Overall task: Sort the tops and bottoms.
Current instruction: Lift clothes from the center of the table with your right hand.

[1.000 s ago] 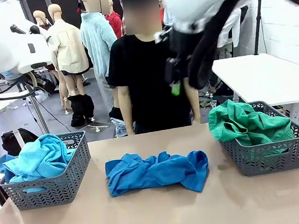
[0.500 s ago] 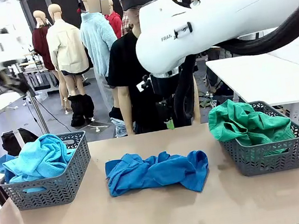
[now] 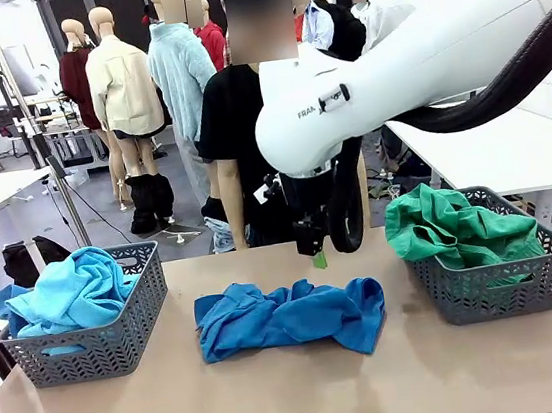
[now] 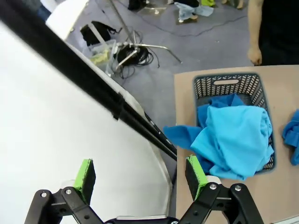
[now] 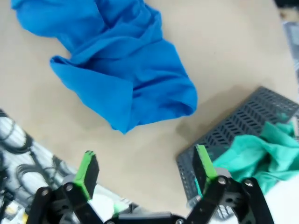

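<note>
Royal-blue top (image 3: 290, 318) lies loose on the worktop (image 3: 299, 395), between both baskets; sky-blue top (image 3: 70, 290) sits left of it, green bottoms (image 3: 455, 228) right. Right gripper (image 3: 320, 258) hovers above it, jaws spread; left gripper (image 4: 140, 173) likewise spread, empty.

Print on the right arm (image 3: 344, 107): dark letters "FRA" on the white rounded joint casing, at about 12 o'clock from the blue shirt on the table; the word runs on behind a small black clip and the rest cannot be read.
Other print: none readable on the baskets, the clothes or the table.
Wrist views: no readable text, label or number.
</note>
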`<control>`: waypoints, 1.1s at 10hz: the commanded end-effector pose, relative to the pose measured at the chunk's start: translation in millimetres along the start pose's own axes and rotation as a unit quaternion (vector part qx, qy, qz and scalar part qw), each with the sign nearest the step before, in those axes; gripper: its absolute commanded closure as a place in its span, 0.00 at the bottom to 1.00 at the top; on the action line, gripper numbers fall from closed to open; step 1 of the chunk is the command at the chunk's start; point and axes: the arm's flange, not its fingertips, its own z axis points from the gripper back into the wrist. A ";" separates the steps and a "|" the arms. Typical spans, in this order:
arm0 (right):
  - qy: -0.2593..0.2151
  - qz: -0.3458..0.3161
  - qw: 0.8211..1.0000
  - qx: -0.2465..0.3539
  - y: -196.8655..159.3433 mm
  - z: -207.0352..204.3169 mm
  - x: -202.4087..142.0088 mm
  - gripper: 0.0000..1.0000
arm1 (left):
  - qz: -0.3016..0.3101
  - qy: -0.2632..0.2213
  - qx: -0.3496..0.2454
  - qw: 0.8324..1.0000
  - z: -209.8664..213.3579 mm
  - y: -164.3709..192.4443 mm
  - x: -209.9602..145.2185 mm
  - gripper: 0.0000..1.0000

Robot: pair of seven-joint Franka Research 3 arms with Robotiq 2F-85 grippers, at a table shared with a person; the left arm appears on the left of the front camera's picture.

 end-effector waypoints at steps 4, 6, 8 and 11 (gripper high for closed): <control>-0.016 0.001 1.000 -0.001 1.1 -8.7 2.8 0.00 | 0.065 0.043 0.004 0.997 4.8 99.5 -71.7 0.00; -0.016 0.001 1.000 -0.001 1.1 -8.7 2.8 0.00 | 0.054 0.024 -0.044 0.997 -13.7 97.4 -63.8 0.00; -0.016 0.001 1.000 -0.001 1.1 -8.7 2.8 0.00 | 0.027 0.025 -0.054 0.998 -14.2 73.0 -41.5 0.00; -0.016 0.001 1.000 -0.001 1.1 -8.7 2.8 0.00 | 0.056 0.037 -0.030 0.997 -8.9 95.4 -69.1 0.00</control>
